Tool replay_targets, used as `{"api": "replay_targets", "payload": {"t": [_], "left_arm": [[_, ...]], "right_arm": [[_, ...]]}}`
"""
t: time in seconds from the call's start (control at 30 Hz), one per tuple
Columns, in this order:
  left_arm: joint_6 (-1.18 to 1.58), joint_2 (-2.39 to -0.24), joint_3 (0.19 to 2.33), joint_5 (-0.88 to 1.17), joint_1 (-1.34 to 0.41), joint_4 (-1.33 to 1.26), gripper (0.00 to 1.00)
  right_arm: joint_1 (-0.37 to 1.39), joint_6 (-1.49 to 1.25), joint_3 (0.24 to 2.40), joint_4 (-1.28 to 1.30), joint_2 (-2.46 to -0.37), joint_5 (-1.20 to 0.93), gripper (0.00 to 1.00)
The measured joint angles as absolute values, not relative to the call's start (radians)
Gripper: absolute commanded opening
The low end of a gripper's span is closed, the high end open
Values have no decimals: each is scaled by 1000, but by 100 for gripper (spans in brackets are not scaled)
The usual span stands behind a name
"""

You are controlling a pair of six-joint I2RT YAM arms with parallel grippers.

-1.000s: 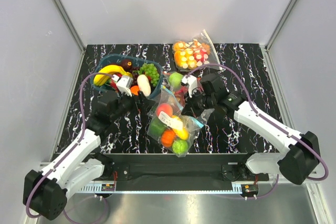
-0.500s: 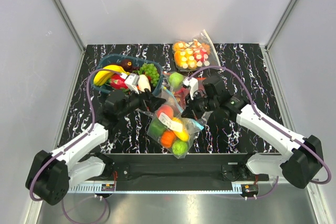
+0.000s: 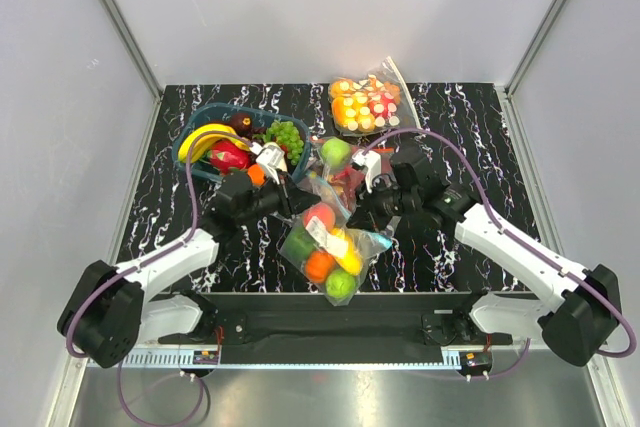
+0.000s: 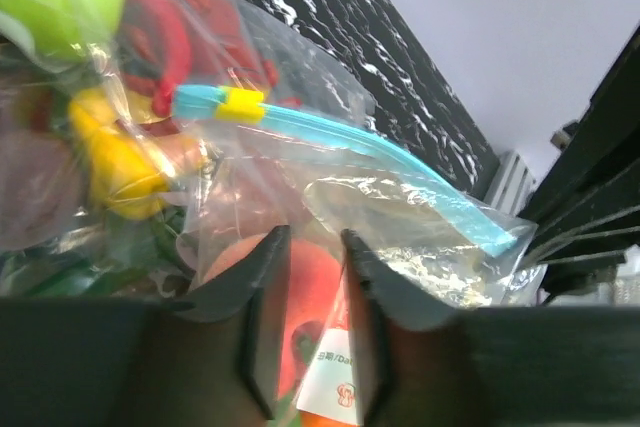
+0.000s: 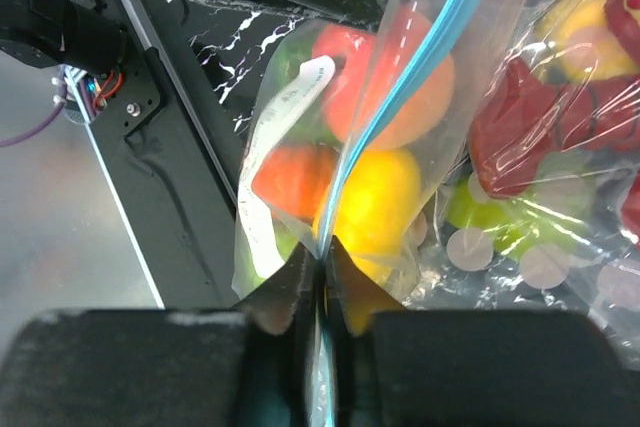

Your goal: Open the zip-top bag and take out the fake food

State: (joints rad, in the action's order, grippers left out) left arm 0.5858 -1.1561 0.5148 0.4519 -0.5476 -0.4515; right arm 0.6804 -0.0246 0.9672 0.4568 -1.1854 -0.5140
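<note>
The zip-top bag (image 3: pixel 325 242) lies at the table's front middle with its teal zipper strip (image 4: pixel 330 132) along the top edge. Through the film shows the fake food: a peach (image 3: pixel 318 215), a thick yellow piece (image 3: pixel 346 249), an orange (image 3: pixel 320 265) and a green fruit (image 3: pixel 340 284). My left gripper (image 3: pixel 298 199) reaches in from the left. Its jaws (image 4: pixel 312 242) stand close together with the bag's clear film between them, over the peach (image 4: pixel 310 282). My right gripper (image 3: pixel 362 209) is shut on the zipper strip (image 5: pixel 420 67), its fingertips (image 5: pixel 320 252) pinching it.
A teal basket (image 3: pixel 190 134) of fruit stands at the back left. A larger clear bag of red peppers with a green apple (image 3: pixel 337 154) lies just behind the zip-top bag. A small bag of orange and red-white pieces (image 3: pixel 365 102) sits at the back.
My left arm swung right from beside the basket to the bag, and its wide-open jaws closed on the film. The right gripper kept its pinch on the zipper strip.
</note>
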Motion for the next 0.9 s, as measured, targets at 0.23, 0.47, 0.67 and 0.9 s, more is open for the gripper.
{"api": "replay_targets", "payload": {"t": [0.23, 0.47, 0.67, 0.9], "left_arm": [[559, -1163, 514, 479, -563, -463, 0], [501, -1118, 509, 487, -580, -442, 0], [430, -1065, 508, 493, -616, -406, 0], [364, -1018, 507, 489, -628, -336, 0]], "right_arm": [[680, -51, 979, 495, -1154, -500, 73], [680, -52, 1090, 553, -1127, -401, 77], [680, -51, 1210, 525, -1214, -329, 67], [680, -59, 1261, 483, -1373, -332, 57]]}}
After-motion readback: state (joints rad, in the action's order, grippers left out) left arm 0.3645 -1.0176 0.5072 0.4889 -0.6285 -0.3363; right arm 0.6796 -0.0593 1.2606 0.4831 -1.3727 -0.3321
